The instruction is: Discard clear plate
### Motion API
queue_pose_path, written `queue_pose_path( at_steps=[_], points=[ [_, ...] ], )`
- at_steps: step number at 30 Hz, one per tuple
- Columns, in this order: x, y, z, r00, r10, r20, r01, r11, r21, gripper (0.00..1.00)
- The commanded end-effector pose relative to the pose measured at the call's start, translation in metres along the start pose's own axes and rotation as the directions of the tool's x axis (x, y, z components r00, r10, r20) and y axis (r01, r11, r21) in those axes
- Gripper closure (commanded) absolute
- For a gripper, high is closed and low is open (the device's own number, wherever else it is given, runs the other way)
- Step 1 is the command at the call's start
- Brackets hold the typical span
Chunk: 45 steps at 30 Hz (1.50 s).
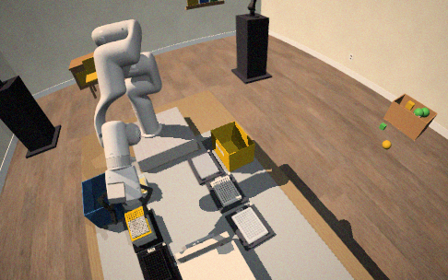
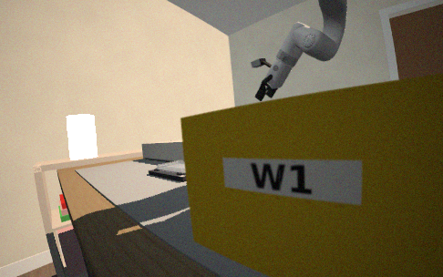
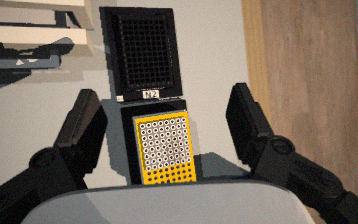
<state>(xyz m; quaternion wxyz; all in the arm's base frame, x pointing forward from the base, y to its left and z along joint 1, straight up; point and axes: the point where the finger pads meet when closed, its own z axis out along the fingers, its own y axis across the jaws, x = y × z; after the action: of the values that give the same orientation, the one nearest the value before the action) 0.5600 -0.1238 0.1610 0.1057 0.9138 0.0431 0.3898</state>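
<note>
While the gripper (image 3: pixel 164 95) hangs spread wide with nothing in it, it's pointing at the wrong stuff. The wrist view looks straight down on the yellow tip box (image 3: pixel 165 145) and the black plate (image 3: pixel 145 50) tagged N2 past it, both sitting between the two fingers. No clear plate anywhere in that view.

From the top, the gripper (image 1: pixel 125 198) is over the near-left corner of the bench, right by the blue bin (image 1: pixel 92 203) and just above the tip box (image 1: pixel 138 226). The clear plate (image 1: pixel 205 165) is, I'm pretty sure, the pale see-through one in the dark nest right next to W1 (image 1: pixel 240 154). I can't read an N1 tag on it, so that's a guess. It's the first in a row of three nests, with a grey plate (image 1: pixel 226 191) and a white plate (image 1: pixel 251 226) after it.

So the thing that matters is that the plate is well off to the side of the gripper, across the bench toward W1, not under it. Its long axis looks like it runs along that row of nests, angled a bit differently from the tip box, so I'd expect some wrist turn to get the fingers across the short sides. W1 hides the plate in the side view, but the top view shows it lying flat just beside W1 (image 2: pixel 219 137), so it's a short hop once it's grabbed.
</note>
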Motion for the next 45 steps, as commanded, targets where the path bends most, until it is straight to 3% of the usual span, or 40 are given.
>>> queue_pose_path(
  at_steps=[1, 2, 5, 7, 15, 19, 23, 26, 27, 30, 32, 36, 37, 40, 42, 45],
  points=[
    [0.005, -0.015, -0.006, 0.994, 0.02, 0.108, -0.025, 0.998, 0.051, 0.0],
    [0.005, -0.015, -0.006, 0.994, 0.02, 0.108, -0.025, 0.998, 0.051, 0.0],
    [0.006, -0.028, -0.015, 0.98, 0.029, 0.196, -0.047, 0.995, 0.085, 0.0],
    [0.006, -0.029, -0.018, 0.98, 0.029, 0.196, -0.047, 0.995, 0.087, 0.0],
    [0.004, -0.049, -0.042, 0.944, 0.034, 0.327, -0.08, 0.989, 0.127, 0.0],
    [0.003, -0.05, -0.044, 0.944, 0.034, 0.327, -0.08, 0.989, 0.128, 0.0],
    [0.001, -0.061, -0.061, 0.91, 0.032, 0.413, -0.1, 0.984, 0.145, 0.0],
    [0.0, -0.063, -0.066, 0.91, 0.032, 0.413, -0.101, 0.984, 0.146, 0.0],
    [0.0, -0.065, -0.071, 0.896, 0.03, 0.442, -0.108, 0.983, 0.15, 0.0],
    [-0.002, -0.069, -0.079, 0.89, 0.03, 0.455, -0.111, 0.982, 0.153, 0.0],
    [-0.004, -0.073, -0.088, 0.868, 0.026, 0.496, -0.12, 0.98, 0.158, 0.0],
    [-0.005, -0.074, -0.093, 0.868, 0.027, 0.496, -0.121, 0.98, 0.159, 0.0],
    [-0.005, -0.076, -0.098, 0.851, 0.024, 0.524, -0.126, 0.979, 0.161, 0.0],
    [-0.007, -0.08, -0.108, 0.844, 0.023, 0.536, -0.129, 0.978, 0.162, 0.0],
    [-0.009, -0.083, -0.117, 0.818, 0.018, 0.576, -0.137, 0.977, 0.164, 0.0],
    [-0.011, -0.084, -0.124, 0.818, 0.018, 0.576, -0.138, 0.977, 0.165, 0.0]
  ],
)
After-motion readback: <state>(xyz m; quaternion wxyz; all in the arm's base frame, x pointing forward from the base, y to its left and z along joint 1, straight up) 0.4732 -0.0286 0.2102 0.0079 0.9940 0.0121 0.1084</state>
